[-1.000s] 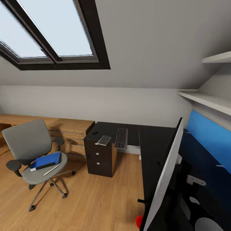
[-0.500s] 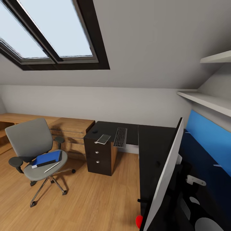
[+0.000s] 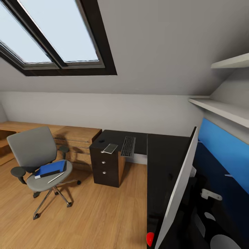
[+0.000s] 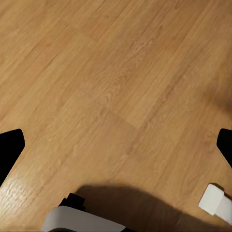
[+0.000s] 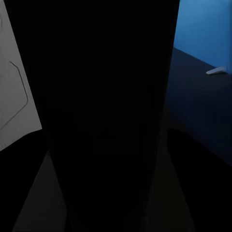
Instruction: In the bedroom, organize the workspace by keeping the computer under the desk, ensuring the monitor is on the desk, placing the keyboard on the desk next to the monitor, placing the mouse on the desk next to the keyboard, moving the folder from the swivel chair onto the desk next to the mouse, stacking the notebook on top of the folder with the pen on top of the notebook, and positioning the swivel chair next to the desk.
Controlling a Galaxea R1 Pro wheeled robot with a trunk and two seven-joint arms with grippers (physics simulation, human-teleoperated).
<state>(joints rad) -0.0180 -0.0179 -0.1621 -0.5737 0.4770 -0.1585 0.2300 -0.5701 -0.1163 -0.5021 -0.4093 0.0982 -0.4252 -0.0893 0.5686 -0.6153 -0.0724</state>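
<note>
Folder [image 3: 50, 168]: flat blue folder lying on the seat of the swivel chair [image 3: 31, 149], well apart from the black desk [image 3: 162, 152]; probably light and stiff, with a smooth cover that could slip, so it is best pinched across a free edge overhanging the seat cushion
Pen [image 3: 55, 178]: thin pale stick on the same seat, just beside the folder's near edge; light and likely to roll, so it wants a pinch at mid-length
Keyboard [image 3: 128, 146]: on the desk's far wing, above the drawer unit's side, already on the surface
Pale flat item [image 3: 110, 148]: lies on the desk just beside the keyboard, over the drawers; what it is cannot be told
Monitor [image 3: 180, 185]: held edge-on in the right gripper, close to the camera, red light [image 3: 150, 238] at its lower corner
Left fingers [image 4: 10, 147]: dark tips at both edges of the left wrist view, spread wide with nothing between them, over bare wooden floor [image 4: 116, 87]; the folder lies well away from them
Right fingers: the right wrist view is mostly dark, with a strip of blue panel [image 5: 205, 34]; they hold the monitor
</note>
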